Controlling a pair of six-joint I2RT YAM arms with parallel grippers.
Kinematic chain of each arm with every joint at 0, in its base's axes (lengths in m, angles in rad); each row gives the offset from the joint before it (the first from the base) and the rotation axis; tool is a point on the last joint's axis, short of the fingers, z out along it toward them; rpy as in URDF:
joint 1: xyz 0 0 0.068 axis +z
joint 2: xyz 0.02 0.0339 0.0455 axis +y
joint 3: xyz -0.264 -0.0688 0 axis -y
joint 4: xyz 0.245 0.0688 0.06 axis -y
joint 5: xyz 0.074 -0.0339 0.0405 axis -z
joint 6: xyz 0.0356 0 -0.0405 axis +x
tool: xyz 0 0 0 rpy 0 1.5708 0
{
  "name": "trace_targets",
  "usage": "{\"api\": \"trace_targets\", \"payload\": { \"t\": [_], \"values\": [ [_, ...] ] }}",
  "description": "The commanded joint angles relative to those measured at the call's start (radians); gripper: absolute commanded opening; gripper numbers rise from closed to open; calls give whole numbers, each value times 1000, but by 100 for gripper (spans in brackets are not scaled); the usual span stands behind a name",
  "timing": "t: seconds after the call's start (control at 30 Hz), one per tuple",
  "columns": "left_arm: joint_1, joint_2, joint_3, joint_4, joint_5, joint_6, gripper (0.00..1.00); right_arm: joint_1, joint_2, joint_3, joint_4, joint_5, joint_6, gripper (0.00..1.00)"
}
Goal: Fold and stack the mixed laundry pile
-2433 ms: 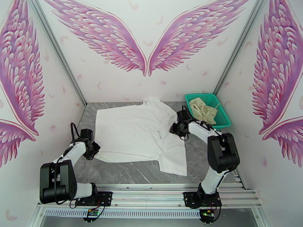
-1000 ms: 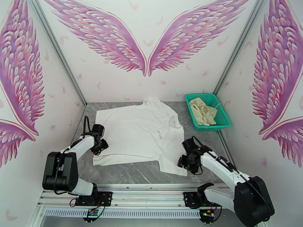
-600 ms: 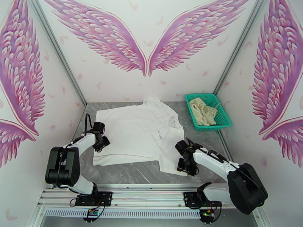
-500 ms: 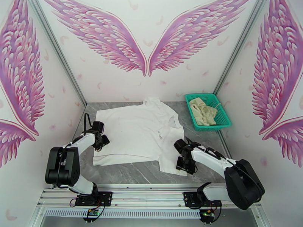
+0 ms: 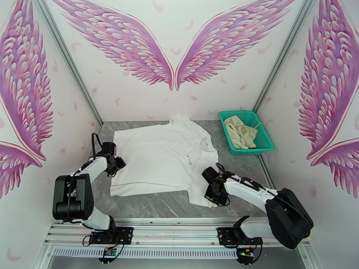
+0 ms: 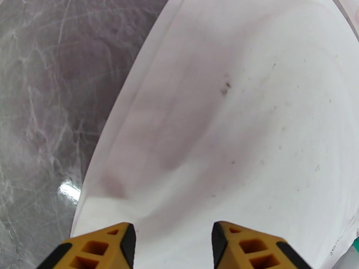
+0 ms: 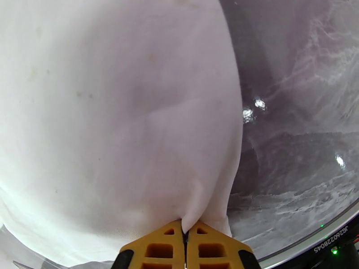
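now the right gripper [image 7: 185, 229] is clenched on the white shirt [image 5: 157, 158] at its near-right hem; a moment ago its jaws stood apart. the left gripper [image 6: 172, 240] hovers half-spread over the shirt's left edge, which lies flat on the table [image 5: 148, 207].

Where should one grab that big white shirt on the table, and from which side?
At its edges, I'd judge: the white shirt lies flat, so only its borders can be pinched. The right fingers are shut on its near right corner, reached from the right; the left fingers hang open over the left edge, probably the matching spot.
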Motion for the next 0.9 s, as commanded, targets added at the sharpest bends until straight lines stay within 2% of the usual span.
{"api": "trace_targets", "payload": {
  "t": [0.0,0.23,0.53,0.57,0.63,0.67,0.73,0.87],
  "values": [
    [9,-58,-6,3,8,8,51,8,-32,56,-125,49,-22,1],
    [11,-106,-61,-17,-5,0,52,9,-167,142,-365,122,-86,0],
    [10,-251,-180,-146,-45,-28,56,9,-266,92,-412,128,-61,2],
    [12,-281,-195,-166,-50,-38,57,8,-269,95,-418,136,-63,7],
    [12,-335,-222,-191,-62,-56,60,8,-270,101,-416,139,-75,30],
    [12,-358,-235,-203,-69,-65,63,9,-265,109,-414,139,-83,38],
    [13,-383,-248,-218,-76,-69,65,9,-249,138,-412,140,-102,44],
    [3,-367,-204,-191,-62,-14,62,6,-194,256,-374,184,-198,48]
  ]
}}
